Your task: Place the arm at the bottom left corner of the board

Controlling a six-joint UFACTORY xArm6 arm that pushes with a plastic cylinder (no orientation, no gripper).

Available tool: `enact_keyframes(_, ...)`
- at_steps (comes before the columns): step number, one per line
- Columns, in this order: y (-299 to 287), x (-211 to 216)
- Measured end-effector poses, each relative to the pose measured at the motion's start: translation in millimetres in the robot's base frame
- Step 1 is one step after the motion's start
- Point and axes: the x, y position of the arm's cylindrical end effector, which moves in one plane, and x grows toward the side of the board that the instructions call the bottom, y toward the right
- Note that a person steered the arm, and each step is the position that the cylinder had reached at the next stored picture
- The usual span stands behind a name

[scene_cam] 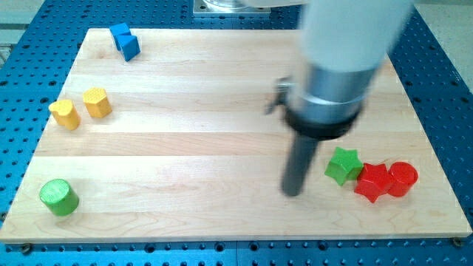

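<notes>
My tip (pixel 293 193) is moving across the wooden board (pixel 185 148), right of centre and near the view's bottom. A green star block (pixel 343 165) lies just to the tip's right, apart from it. A red star block (pixel 372 182) and a red cylinder (pixel 403 179) sit to the right of the green star, touching each other. A green cylinder (pixel 58 197) stands near the board's bottom left corner, far to the tip's left.
Two yellow blocks (pixel 65 114) (pixel 97 102) sit at the view's left edge of the board. Two blue blocks lie at the top left. The arm's wide white and grey body (pixel 347 52) hangs over the upper right. A blue perforated table (pixel 443 89) surrounds the board.
</notes>
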Motion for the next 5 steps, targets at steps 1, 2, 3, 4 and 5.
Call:
enact_keyframes(1, -89, 42)
enact_keyframes(2, -152, 47)
enact_keyframes(3, -222, 48)
enact_keyframes(4, -318, 47)
enact_keyframes(5, -333, 39)
